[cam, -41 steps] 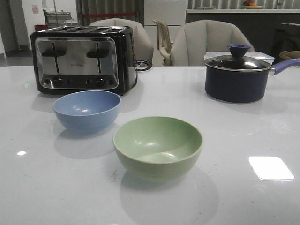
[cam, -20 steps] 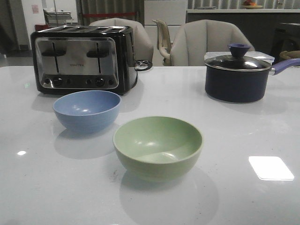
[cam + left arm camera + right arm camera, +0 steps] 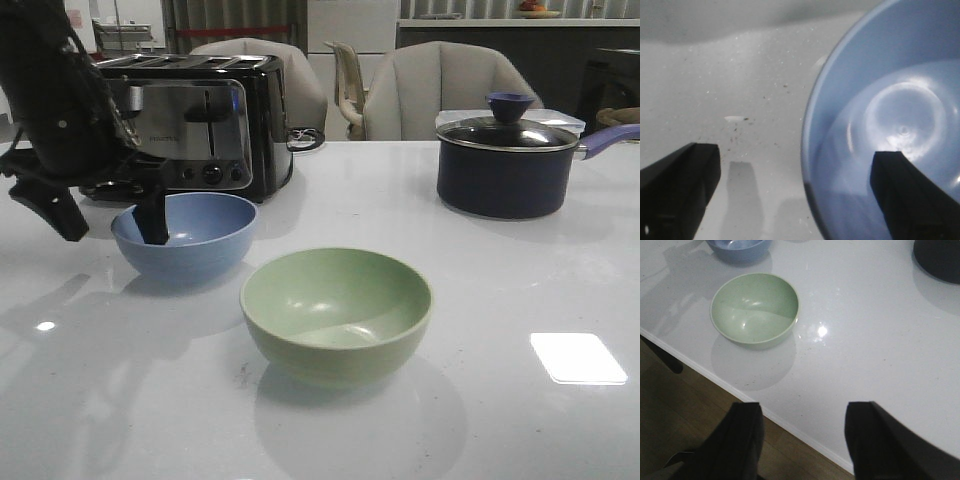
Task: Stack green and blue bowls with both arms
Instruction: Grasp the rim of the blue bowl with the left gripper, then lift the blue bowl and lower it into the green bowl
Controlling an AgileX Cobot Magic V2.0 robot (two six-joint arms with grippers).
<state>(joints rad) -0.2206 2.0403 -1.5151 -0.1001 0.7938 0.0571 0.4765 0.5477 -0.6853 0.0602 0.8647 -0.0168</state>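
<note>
The dusty blue bowl (image 3: 200, 245) stands left of centre on the white table, with the pale green bowl (image 3: 335, 310) nearer and to its right; both are upright and apart. My left gripper (image 3: 107, 222) is open and straddles the blue bowl's left rim, one finger inside the bowl and one outside. In the left wrist view the blue bowl (image 3: 890, 100) has one finger over its inside, and the left gripper (image 3: 796, 155) is wide apart. My right gripper (image 3: 804, 412) is open and empty over the table's near edge, short of the green bowl (image 3: 755, 307).
A black and chrome toaster (image 3: 215, 120) stands right behind the blue bowl. A dark navy saucepan (image 3: 505, 165) with a glass lid sits at the back right. Chairs stand behind the table. The table's near edge (image 3: 790, 427) runs below the right gripper.
The left arm has come into the front view from the left and lowered its open gripper over the blue bowl's left rim. Neither bowl has moved.
</note>
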